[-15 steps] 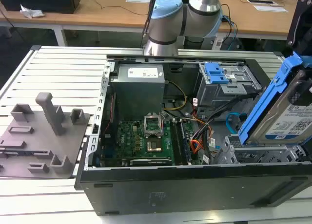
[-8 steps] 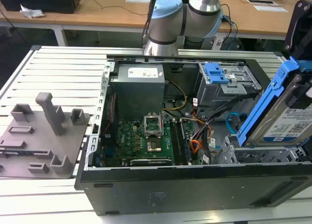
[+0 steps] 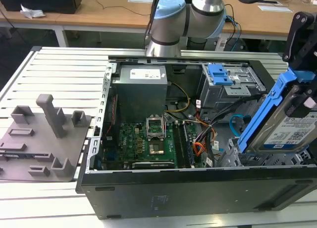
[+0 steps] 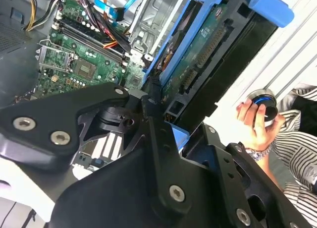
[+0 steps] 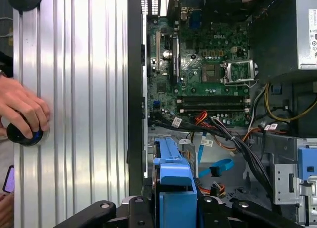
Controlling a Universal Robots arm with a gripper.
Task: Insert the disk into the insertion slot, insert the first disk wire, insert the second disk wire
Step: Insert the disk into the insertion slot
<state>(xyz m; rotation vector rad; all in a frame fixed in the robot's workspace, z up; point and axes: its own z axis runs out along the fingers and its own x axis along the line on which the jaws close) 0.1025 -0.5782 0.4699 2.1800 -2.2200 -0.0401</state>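
Exterior view's left: a grey moulded fixture plate [image 3: 44,139] is seen lying on the slatted aluminium table [image 3: 64,69].

Centre: an open computer case [image 3: 198,188] is laid on its side, with the power supply [image 3: 141,89] at the back and the green motherboard [image 3: 143,143] in front of it. The first disk wire [image 3: 198,148], an orange and dark bundle, is seen lying loose beside the motherboard. The second disk wire [image 3: 237,123], light blue, is looped just right of it. Neither is plugged into the disk.

Exterior view's right: the disk [image 3: 292,129] is held steeply tilted, clamped by its blue carrier in the part-open pincer [image 4: 163,114]. Its lower end is over the insertion slot [image 3: 229,157], not seated; contact cannot be told.

In both wrist views a person's hand [image 5: 22,109] is seen resting on a round black knob [image 5: 22,134] on the table beside the case.
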